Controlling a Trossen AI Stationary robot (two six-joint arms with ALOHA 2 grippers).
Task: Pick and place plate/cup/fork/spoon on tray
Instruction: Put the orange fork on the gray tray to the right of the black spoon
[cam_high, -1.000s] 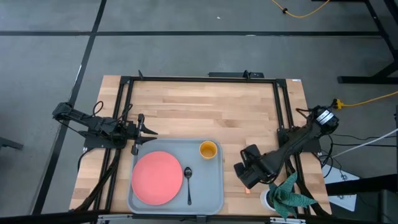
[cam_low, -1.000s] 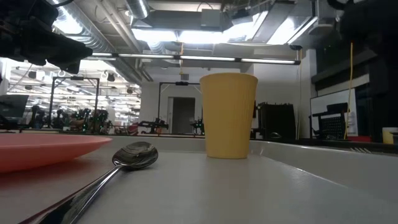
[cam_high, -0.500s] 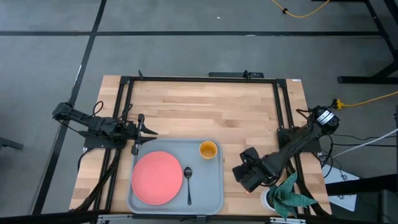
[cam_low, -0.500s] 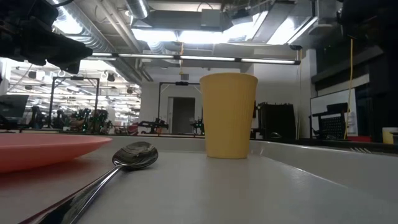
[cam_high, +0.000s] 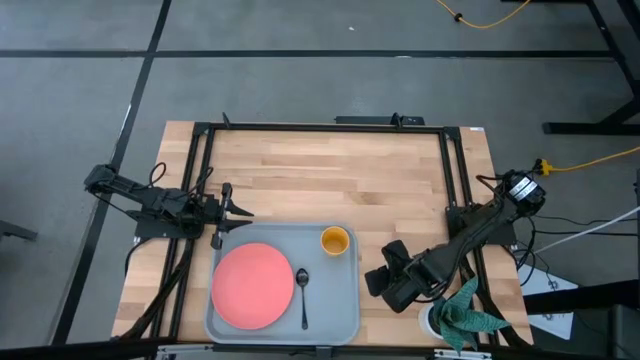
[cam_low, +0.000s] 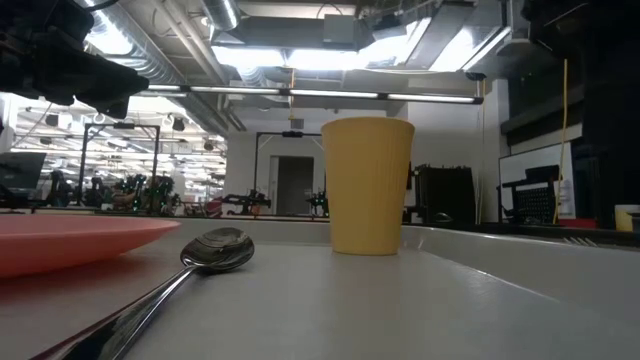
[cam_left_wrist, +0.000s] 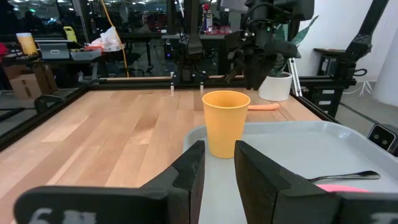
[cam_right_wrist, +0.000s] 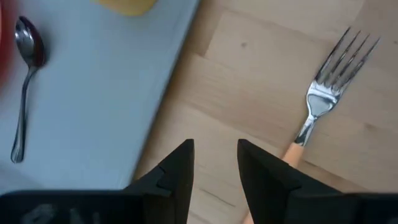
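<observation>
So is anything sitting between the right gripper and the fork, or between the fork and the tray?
Nothing visible. The right gripper hangs over bare wood beside the fork, empty, a gap between its fingers. Only bare table lies between the fork and the tray, whose near side, right of the spoon, is free.

pink plate (cam_high: 252, 285), dark spoon (cam_high: 304, 296), yellow cup (cam_high: 335, 240) on grey tray (cam_high: 340, 318); orange-handled fork (cam_right_wrist: 323, 106) beside it.

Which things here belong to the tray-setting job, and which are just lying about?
Job:
- tray
- plate
- cup
- spoon
- fork, on the wood beside the tray

Lying about:
- white pot with green plant
</observation>
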